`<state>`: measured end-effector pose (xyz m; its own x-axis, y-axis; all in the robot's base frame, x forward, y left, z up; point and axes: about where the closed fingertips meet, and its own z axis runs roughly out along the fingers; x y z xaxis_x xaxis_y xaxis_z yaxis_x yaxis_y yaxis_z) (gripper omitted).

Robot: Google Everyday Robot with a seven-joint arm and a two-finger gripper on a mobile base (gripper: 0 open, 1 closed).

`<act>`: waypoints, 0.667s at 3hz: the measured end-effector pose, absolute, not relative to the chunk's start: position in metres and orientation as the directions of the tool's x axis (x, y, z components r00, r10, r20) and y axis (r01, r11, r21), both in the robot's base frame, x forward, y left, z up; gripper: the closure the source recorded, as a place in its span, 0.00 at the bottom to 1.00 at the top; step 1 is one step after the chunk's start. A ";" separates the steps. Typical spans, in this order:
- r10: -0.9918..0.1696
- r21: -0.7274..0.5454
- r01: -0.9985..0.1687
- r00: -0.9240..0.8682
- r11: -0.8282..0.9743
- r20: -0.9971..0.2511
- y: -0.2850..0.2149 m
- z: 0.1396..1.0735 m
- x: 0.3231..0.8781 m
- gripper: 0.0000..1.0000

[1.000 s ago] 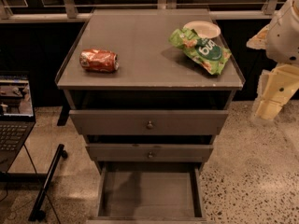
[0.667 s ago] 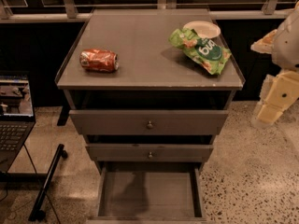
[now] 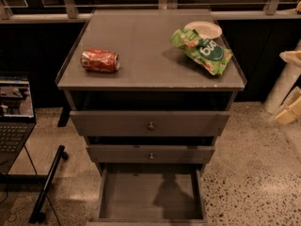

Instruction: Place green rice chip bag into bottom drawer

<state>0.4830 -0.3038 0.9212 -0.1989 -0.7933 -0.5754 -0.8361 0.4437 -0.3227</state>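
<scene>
Atop cabinet (image 3: 141,41), crinkled green rice chip bag (image 3: 203,51); gripper (image 3: 288,113) far right

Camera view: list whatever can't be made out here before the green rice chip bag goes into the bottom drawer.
- The gripper: low at the right edge, beside the cabinet, mostly cut off by that edge.
- The bottom drawer: front cut off by the lower edge, back hidden under the middle drawer.
- The green rice chip bag: small print too small to read; whether it touches the plate behind it is unclear.
</scene>
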 end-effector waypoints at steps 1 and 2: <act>-0.755 -0.366 -0.821 -0.114 0.438 -0.646 -0.339 0.911 0.529 0.00; -0.723 -0.321 -0.855 -0.088 0.408 -0.685 -0.347 0.878 0.586 0.00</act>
<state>0.5865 -0.3468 0.8778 -0.0879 -0.7228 -0.6854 -0.8549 0.4080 -0.3205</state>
